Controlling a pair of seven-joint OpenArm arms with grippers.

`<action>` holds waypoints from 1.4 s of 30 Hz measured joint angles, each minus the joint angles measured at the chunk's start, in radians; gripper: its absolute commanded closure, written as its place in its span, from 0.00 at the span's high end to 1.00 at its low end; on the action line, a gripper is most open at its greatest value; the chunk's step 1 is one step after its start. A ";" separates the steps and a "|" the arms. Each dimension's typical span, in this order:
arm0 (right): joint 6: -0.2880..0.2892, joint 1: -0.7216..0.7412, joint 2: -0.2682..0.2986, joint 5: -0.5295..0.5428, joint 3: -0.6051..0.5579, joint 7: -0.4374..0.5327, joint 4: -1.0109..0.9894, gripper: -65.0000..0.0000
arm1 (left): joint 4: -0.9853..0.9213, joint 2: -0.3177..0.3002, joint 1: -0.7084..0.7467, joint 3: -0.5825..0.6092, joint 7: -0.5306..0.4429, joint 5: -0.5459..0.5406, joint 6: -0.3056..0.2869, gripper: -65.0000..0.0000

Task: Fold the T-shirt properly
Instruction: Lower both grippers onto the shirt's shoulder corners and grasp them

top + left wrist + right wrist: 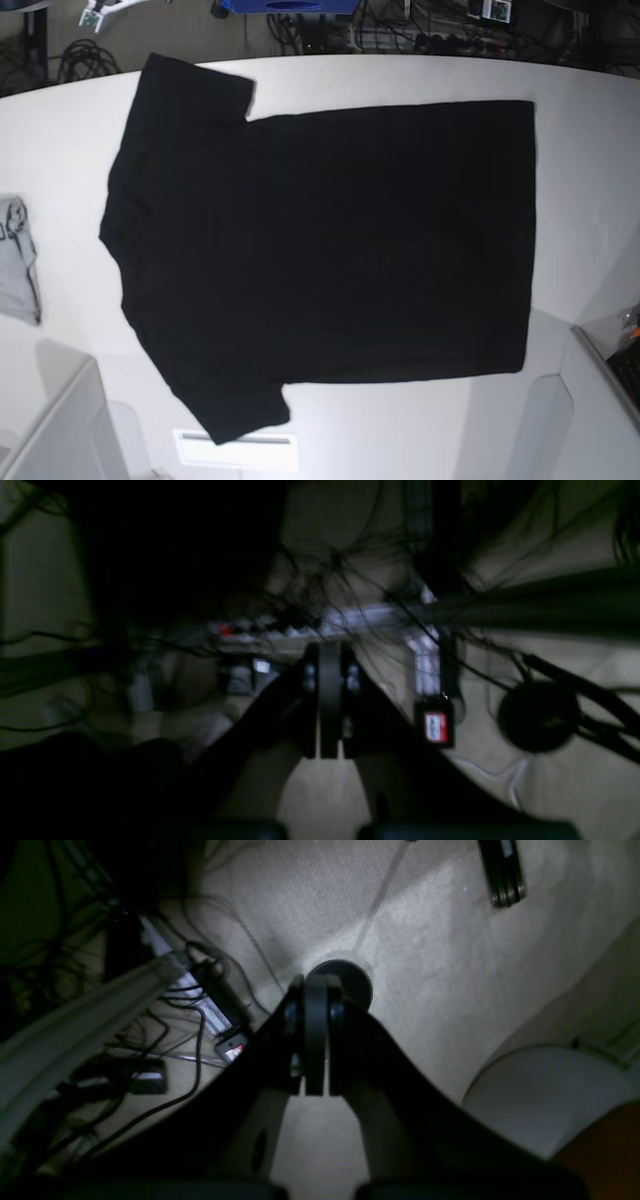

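Base view shows the T-shirt [330, 240] flat and unfolded; left gripper [330, 750] and right gripper [316, 1090] are pressed together holding nothing, so they should open before pinching a sleeve edge.

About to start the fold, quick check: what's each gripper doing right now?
Left gripper: closed, holding nothing, off the table, aimed at floor cables.
Right gripper: closed, holding nothing, also off the table.
T-shirt: lying flat, untouched.

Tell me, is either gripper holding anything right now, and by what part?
Nothing is held. The left gripper and right gripper are both shut on nothing, off the table, and the T-shirt lies flat, untouched.
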 measured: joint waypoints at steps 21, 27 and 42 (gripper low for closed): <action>0.391 0.313 0.035 0.502 0.359 -0.430 0.289 0.42 | 0.313 0.053 0.027 -0.335 0.000 -0.309 0.015 0.53; 0.514 0.465 0.035 0.539 0.460 -0.655 0.138 0.43 | 0.254 0.056 -0.034 -0.349 -0.002 -0.397 -0.036 0.69; 0.529 0.509 0.103 0.553 0.453 -0.665 -0.091 0.43 | 0.153 0.056 -0.080 -0.348 0.006 -0.434 -0.144 0.68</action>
